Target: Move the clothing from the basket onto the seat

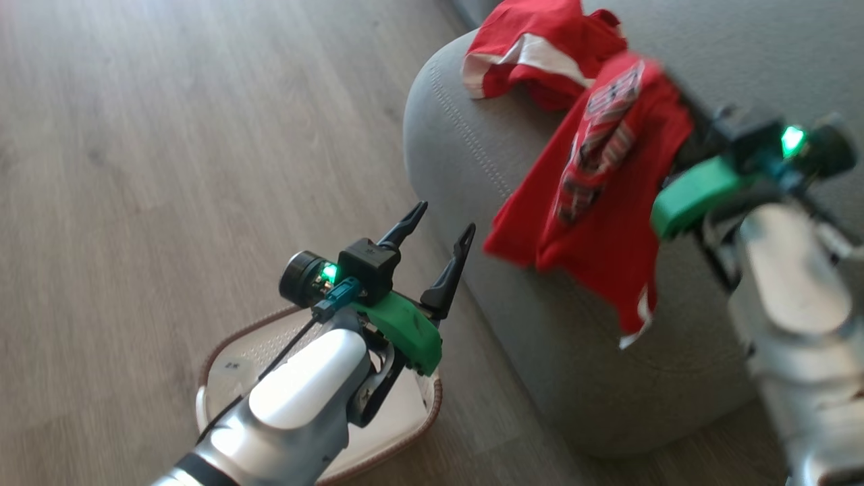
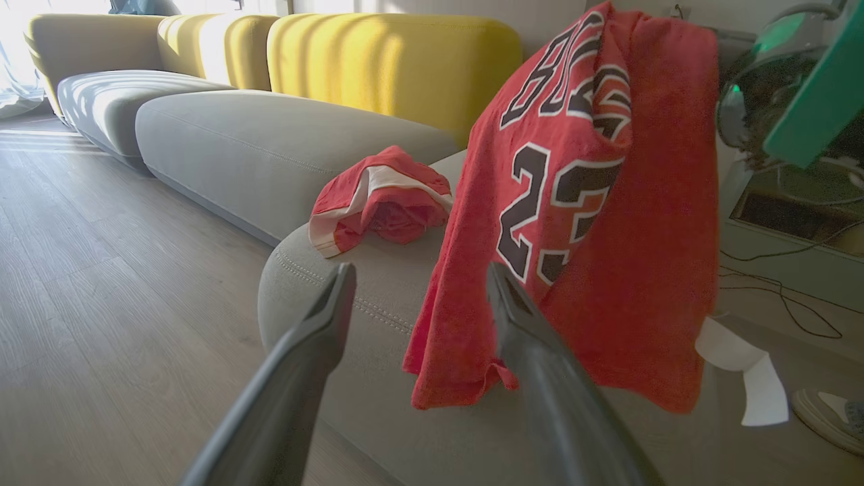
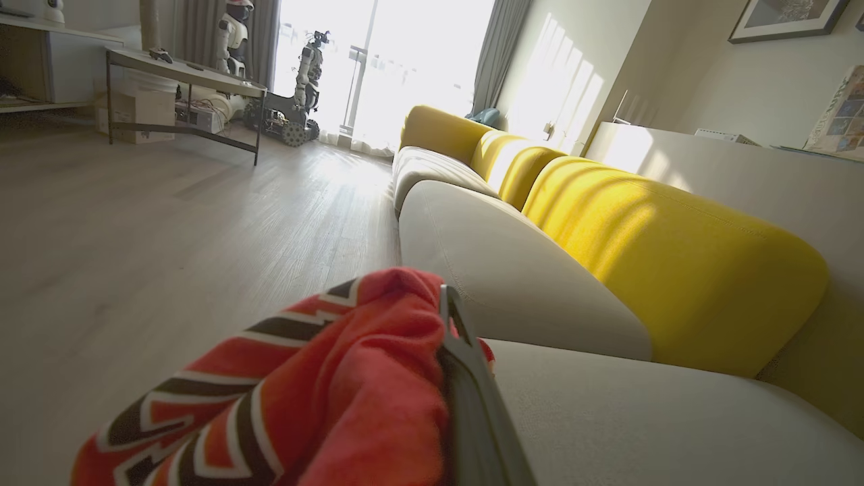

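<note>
The red jersey (image 1: 601,196) with its "23" (image 2: 553,209) hangs in the air over the rounded end of the grey seat (image 1: 472,155). My right gripper (image 1: 682,152) is shut on its top, fabric bunched over the fingers (image 3: 466,378). Crumpled red shorts (image 1: 540,54) with white bands lie on the seat top, also seen as shorts (image 2: 381,202) in the left wrist view. My left gripper (image 1: 439,233) stands open and empty above the floor beside the seat, fingers (image 2: 324,324) pointing at the seat. The cream basket (image 1: 418,412) sits on the floor under my left forearm, its inside partly hidden.
Wooden floor (image 1: 169,135) spreads out to the left. Yellow back cushions (image 2: 391,61) line the sofa. A metal-legged table (image 3: 182,81) and other robots (image 3: 304,88) stand far off by the window. Cables (image 2: 783,283) lie at the sofa's end, and a white label hangs from the jersey's lower edge.
</note>
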Controlling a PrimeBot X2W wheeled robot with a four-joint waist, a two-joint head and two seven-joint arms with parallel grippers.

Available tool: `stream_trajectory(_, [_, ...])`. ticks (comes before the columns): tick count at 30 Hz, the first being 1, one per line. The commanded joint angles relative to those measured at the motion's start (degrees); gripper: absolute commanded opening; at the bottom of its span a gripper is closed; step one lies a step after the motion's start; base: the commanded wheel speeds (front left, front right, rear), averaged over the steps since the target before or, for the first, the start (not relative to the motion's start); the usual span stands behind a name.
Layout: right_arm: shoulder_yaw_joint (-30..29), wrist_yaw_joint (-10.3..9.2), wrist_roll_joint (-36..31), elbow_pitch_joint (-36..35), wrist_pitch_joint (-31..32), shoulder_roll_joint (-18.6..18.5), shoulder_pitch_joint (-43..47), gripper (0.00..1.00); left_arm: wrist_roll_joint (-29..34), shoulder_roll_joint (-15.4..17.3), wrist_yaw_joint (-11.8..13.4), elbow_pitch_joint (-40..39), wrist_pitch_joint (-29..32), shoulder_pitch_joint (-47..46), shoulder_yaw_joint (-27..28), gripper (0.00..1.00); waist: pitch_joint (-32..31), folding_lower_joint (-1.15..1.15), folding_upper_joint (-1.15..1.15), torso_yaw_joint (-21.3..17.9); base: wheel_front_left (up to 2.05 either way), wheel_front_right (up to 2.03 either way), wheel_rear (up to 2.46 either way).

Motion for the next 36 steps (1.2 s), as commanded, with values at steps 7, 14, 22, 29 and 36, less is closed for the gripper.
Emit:
stream_trajectory(7, [1.24,-0.02,-0.47,2.75,1.54,-6.80,-20.57,0.00,0.96,2.86,1.29,-4.68,0.31,-3.66,2.30,1.00,7.48,0.00,0.00,7.20,0.00,0.00,0.00])
stream_trajectory(14, [-1.14,-0.02,-2.37,8.61,3.38,-13.30,-35.67,0.00,2.23,4.76,2.70,-8.48,1.46,-5.70,2.38,1.00,13.95,0.00,0.00,12.22,0.00,0.00,0.00])
stream_trajectory(22, [-6.60,-0.02,-7.15,14.64,3.91,-20.87,-45.45,0.00,3.53,5.77,3.85,-12.76,2.34,-7.27,1.99,1.00,19.05,0.00,0.00,17.30,0.00,0.00,0.00])
stream_trajectory(29, [-16.06,-0.02,-13.30,19.07,5.13,-23.75,-44.73,0.00,4.49,5.82,4.36,-15.50,3.22,-8.35,1.05,1.00,23.10,0.00,0.00,20.92,0.00,0.00,0.00])
stream_trajectory(36, [-28.24,-0.02,-18.83,23.04,5.80,-21.41,-36.60,0.00,5.17,5.83,4.58,-16.50,3.78,-8.82,0.02,1.00,26.68,0.00,0.00,21.79,0.00,0.00,0.00])
